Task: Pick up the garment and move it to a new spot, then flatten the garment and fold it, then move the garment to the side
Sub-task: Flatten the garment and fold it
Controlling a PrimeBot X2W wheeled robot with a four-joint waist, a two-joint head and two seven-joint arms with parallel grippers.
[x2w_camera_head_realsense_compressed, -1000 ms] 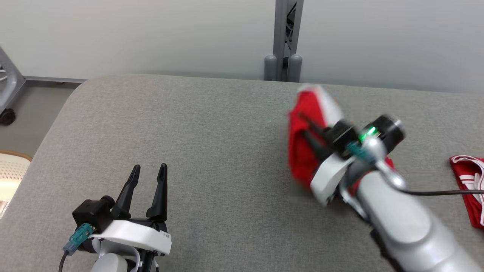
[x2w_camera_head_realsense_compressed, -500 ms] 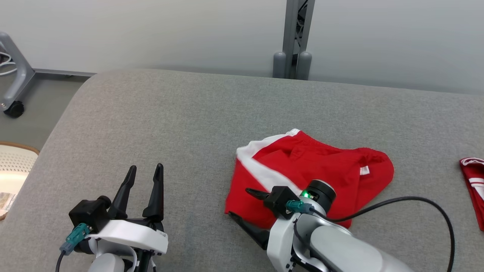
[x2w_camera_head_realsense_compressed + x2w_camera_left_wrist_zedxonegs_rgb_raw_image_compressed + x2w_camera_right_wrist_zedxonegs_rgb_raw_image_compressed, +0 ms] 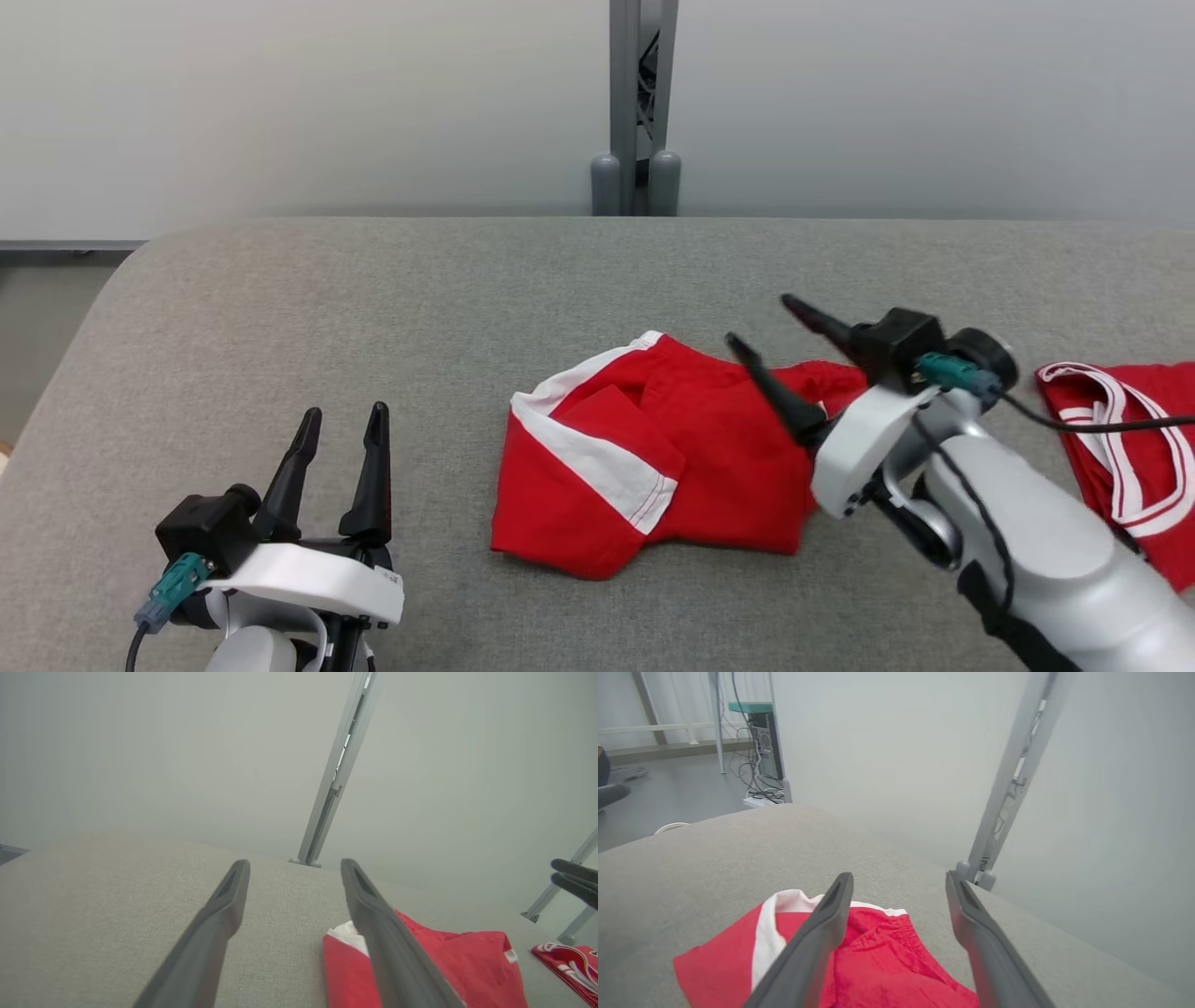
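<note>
The garment (image 3: 653,467), red shorts with white side stripes, lies crumpled in the middle of the grey padded table (image 3: 373,308). It also shows in the left wrist view (image 3: 467,961) and the right wrist view (image 3: 878,966). My right gripper (image 3: 761,322) hangs open well above the garment's right end, fingers spread wide and holding nothing. In the right wrist view (image 3: 899,879) the two fingers stand apart over the red cloth. My left gripper (image 3: 341,420) rests open at the lower left, apart from the garment, and nothing lies between its fingers in its own wrist view (image 3: 294,865).
A second red garment with white trim (image 3: 1130,448) lies at the table's right edge. A grey metal post (image 3: 637,103) stands behind the table against a pale wall. The table's left corner is rounded, with floor beyond it.
The right gripper carried the garment in from the right, laid it in the table's middle and opened. It has since moved back to the right. The head camera has shifted too.
</note>
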